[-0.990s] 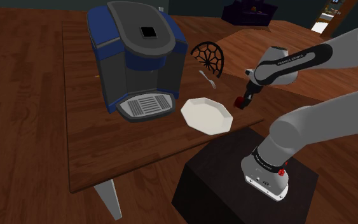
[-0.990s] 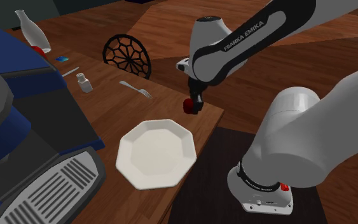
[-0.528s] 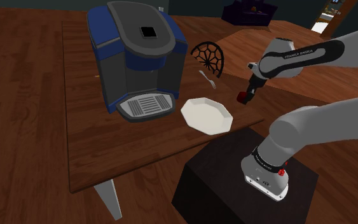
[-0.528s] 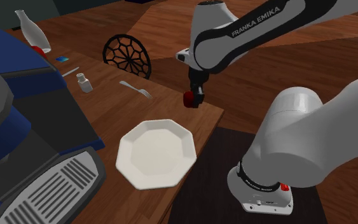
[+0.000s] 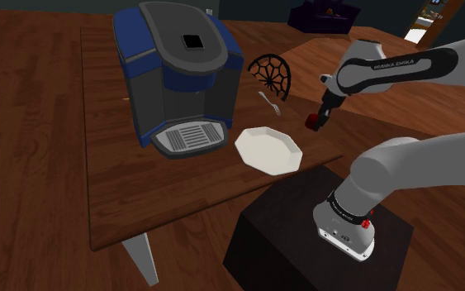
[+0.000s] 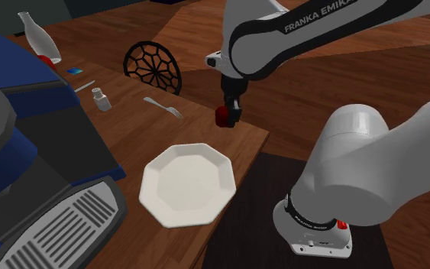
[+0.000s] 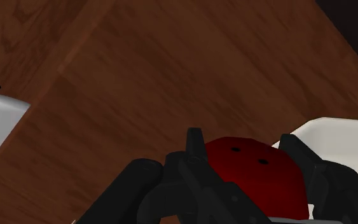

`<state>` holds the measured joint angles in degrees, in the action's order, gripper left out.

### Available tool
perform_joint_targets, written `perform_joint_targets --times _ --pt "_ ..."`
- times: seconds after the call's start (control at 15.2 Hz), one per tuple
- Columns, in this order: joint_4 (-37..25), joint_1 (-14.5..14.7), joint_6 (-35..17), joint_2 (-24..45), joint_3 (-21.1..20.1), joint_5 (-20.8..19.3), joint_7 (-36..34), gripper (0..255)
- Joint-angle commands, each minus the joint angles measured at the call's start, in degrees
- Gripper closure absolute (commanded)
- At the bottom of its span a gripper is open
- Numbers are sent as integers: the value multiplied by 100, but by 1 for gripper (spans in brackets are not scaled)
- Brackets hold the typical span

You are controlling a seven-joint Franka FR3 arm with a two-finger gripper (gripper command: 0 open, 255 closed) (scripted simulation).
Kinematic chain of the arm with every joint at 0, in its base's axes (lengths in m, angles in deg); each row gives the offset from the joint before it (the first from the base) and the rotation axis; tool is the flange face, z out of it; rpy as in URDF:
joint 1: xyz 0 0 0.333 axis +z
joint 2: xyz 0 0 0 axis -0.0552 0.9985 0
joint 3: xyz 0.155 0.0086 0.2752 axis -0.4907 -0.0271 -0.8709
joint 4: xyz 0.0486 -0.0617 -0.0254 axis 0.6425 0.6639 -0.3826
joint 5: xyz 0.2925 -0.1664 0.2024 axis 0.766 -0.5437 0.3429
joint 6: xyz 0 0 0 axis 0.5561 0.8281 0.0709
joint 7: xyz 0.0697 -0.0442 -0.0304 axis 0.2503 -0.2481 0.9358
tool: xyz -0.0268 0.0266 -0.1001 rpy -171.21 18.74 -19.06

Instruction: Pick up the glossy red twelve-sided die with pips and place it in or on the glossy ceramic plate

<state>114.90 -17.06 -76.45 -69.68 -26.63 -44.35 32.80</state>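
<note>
**benchwatcher:** quick one, what's your gripper doing right now? Got anything in it?

**franka_arm:** yep, my gripper [image 6: 226,115] is pinched onto the red die [image 7: 255,170], with one of my black fingers [image 7: 194,147] on each side of it. On the wrist cam its glossy rounded top pokes up between them, and you can see two dark pips [image 7: 235,149].

**benchwatcher:** ok, and where's the die sitting? On the table?

**franka_arm:** nope, it's up in the air and not touching the wood. It hangs about over the edge of the table [image 5: 139,198], near the corner closest to my stand [image 5: 292,236]. The stand is the black box parked right against that corner.

**benchwatcher:** how about the plate?

**franka_arm:** the plate [image 5: 268,149] is a white eight-sided one, lying flat near that same corner, just beside the die but apart from it. It sits between the die and the drip tray of the big blue and grey coffee machine [image 5: 177,70], which takes up the middle of the table. Past the plate, toward the far edge, there's a fork [image 6: 163,106] lying on the wood. Beyond that is a black round thing with a web pattern [image 6: 154,67]. A small shaker [image 6: 99,98] sits beside the machine.
</note>
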Motion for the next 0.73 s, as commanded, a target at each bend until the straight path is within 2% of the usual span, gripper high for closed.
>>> perform_joint_targets --times 0.0,0.33,0.66 --pt "126 177 -51 -61 -254 152 -323 255" --pt "240 762 -167 -44 -914 629 -1153 255" --pt "132 1395 -367 262 -1537 1124 -1953 255"
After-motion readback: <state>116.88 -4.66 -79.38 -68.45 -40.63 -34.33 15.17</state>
